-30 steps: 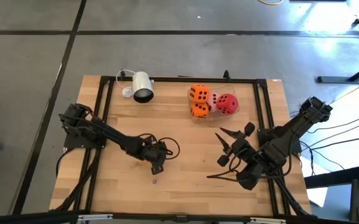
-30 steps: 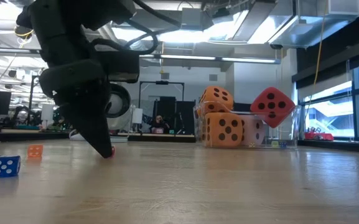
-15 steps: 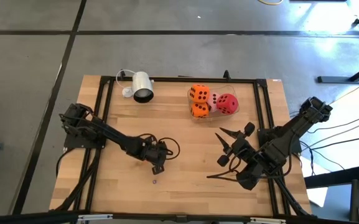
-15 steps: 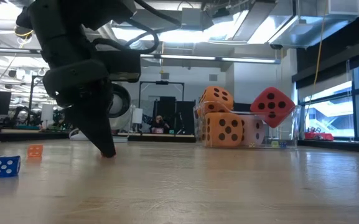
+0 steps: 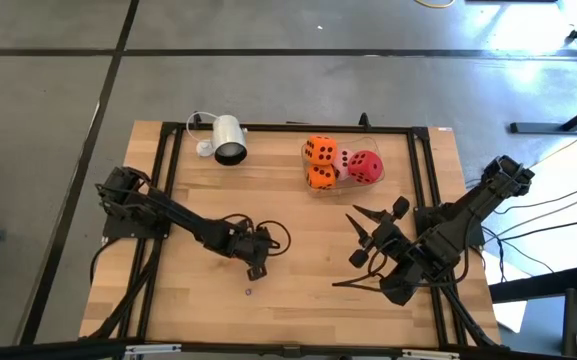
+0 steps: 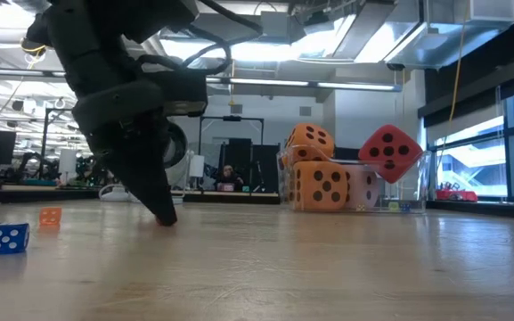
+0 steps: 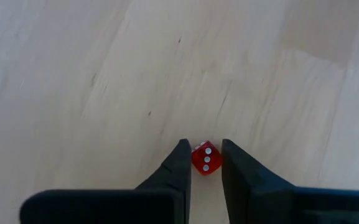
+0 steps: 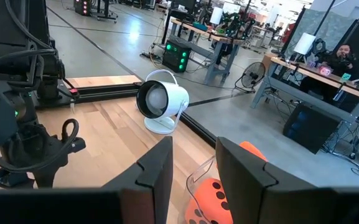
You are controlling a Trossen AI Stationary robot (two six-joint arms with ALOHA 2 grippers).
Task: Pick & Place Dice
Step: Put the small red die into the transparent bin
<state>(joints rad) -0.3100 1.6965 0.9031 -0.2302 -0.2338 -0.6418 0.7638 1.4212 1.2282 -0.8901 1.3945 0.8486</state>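
A small red die with white pips (image 7: 204, 160) sits between the fingertips of my left gripper (image 7: 203, 149), which is low over the middle of the table (image 5: 255, 268) and shut on it. Four big soft dice lie in a clear box at the far right: two orange (image 5: 319, 150) (image 5: 320, 176), one red (image 5: 365, 166), one pale pink (image 5: 345, 160). My right gripper (image 5: 366, 237) waits open at the right, near nothing. My left gripper pinches the small red die by two opposite sides (image 7: 196, 160), right at the fingertips. The fingers (image 6: 154, 192) slant down from above to the tabletop. The low view hides the die behind the fingers, so I cannot tell if it is off the wood.
A white cylindrical lamp (image 5: 229, 140) lies at the far left-centre with its cord. A small blue die (image 6: 8, 237) and a small orange die (image 6: 50, 216) rest on the table at the low view's left. The clear box's wall (image 6: 417, 201) stands at the far right.
My left gripper has shifted a little toward the table's right edge, staying down at the tabletop. The small red die, which showed beside the fingertips a second ago in the low view, is now covered by the fingers.
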